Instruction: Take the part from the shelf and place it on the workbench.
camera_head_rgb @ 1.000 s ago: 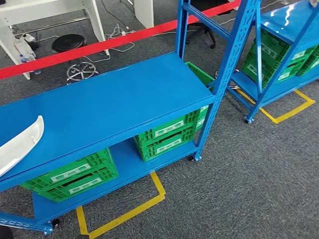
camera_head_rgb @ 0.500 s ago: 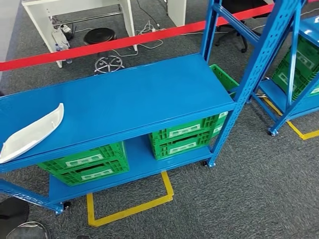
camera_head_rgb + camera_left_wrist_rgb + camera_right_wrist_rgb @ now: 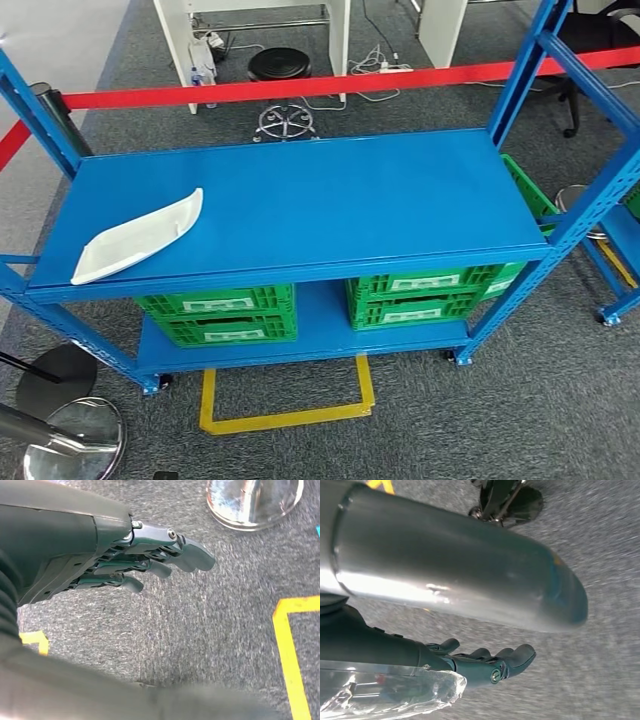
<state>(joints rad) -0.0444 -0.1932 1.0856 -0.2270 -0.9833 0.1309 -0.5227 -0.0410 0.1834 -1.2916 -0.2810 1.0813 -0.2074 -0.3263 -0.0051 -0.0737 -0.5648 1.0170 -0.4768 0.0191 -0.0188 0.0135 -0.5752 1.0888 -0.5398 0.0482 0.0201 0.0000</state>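
left hand [image 3: 151, 562]: hanging at my side over the carpet, fingers straight and loosely apart, holding nothing
right hand [image 3: 486, 662]: same, hanging low, fingers extended, holding nothing
part [image 3: 138, 237]: white, long, lying flat on the shelf [image 3: 340, 200] top, at its left end near the front edge
axis: runs slantwise, far tip pointing toward shelf centre
nearer arm: my left, judging by which end it's on
gap: both hands well below and short of the shelf top; need to raise and reach forward

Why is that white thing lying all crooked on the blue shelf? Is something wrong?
Nothing looks broken or spilled. The white part lies flat on the top of the blue shelf, near its left end, turned at an angle to the edge. The green crates sit neatly underneath. That crooked lie is the only oddity.
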